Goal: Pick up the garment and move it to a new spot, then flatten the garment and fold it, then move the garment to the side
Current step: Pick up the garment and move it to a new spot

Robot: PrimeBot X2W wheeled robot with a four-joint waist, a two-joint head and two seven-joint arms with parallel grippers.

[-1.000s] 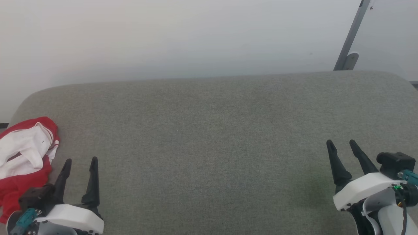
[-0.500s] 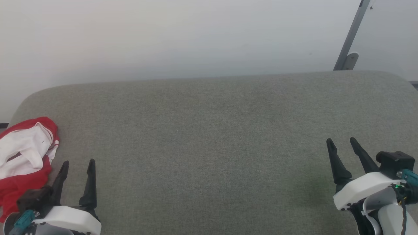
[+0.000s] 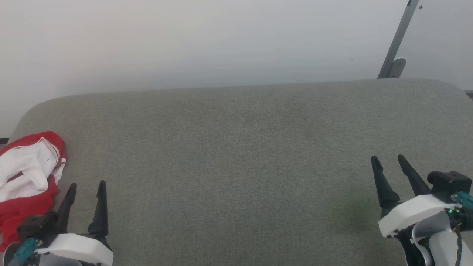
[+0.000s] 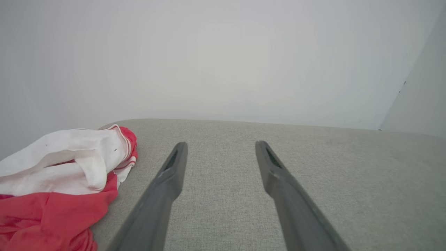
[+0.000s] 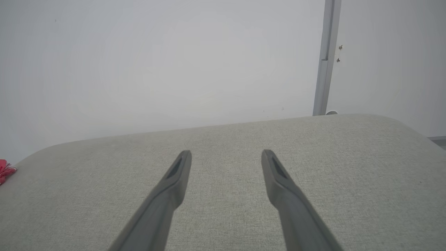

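Resting on cushion [image 3: 236, 147], garment [image 3: 26, 173] seemingly clears left tool [image 3: 87, 183].

The garment [image 3: 22, 207] lies crumpled in a loose heap at the left end of the grey upholstered surface [image 3: 240, 147]. Its bright red fabric sits underneath, and the white lining is turned up on top. Thin white stripes edge the red rim.
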